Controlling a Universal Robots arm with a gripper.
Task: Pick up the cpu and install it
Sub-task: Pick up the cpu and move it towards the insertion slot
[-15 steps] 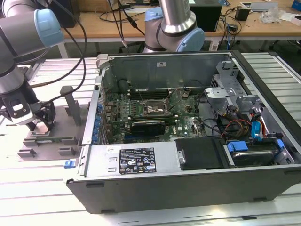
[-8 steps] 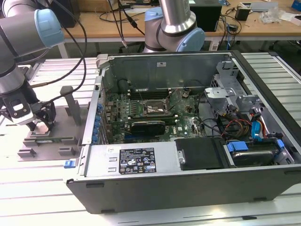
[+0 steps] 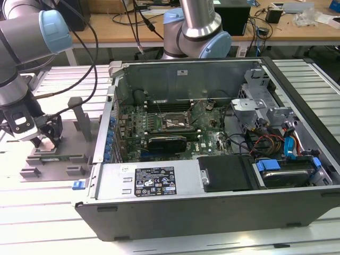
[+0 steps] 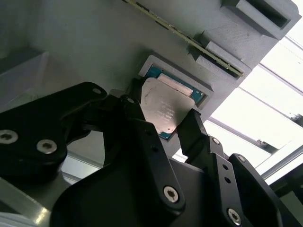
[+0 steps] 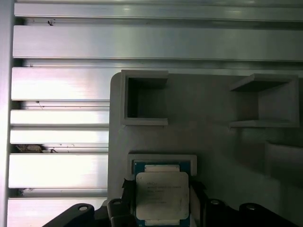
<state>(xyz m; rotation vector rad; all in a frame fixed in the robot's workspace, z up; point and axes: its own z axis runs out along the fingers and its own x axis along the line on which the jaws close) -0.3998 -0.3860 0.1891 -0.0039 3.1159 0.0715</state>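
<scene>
At the exterior view's left, your arm has its claw [image 3: 45,139] down on a grey holder block [image 3: 53,157] that sits on the ribbed metal table [image 3: 42,212], just beside the open computer case [image 3: 175,74]. In both wrist views you can see the cpu [image 4: 165,106] [image 5: 162,201] lying flat, silver top up, in a shallow square pocket of that block [image 4: 94,56] [image 5: 213,142], with its green edge showing along the pocket's rim. The claw [image 4: 163,122] [image 5: 162,187] is closed on it: the dark fingertips [image 4: 191,130] [image 5: 128,189] stand one on each side of the cpu and press against two opposite edges. The cpu looks seated in its pocket and level with the frame around it. Inside the case, the motherboard's socket [image 3: 171,121] lies well apart from your claw, near the middle of the board, with its metal frame around a dark square. The block's raised brackets are near the cpu.
</scene>
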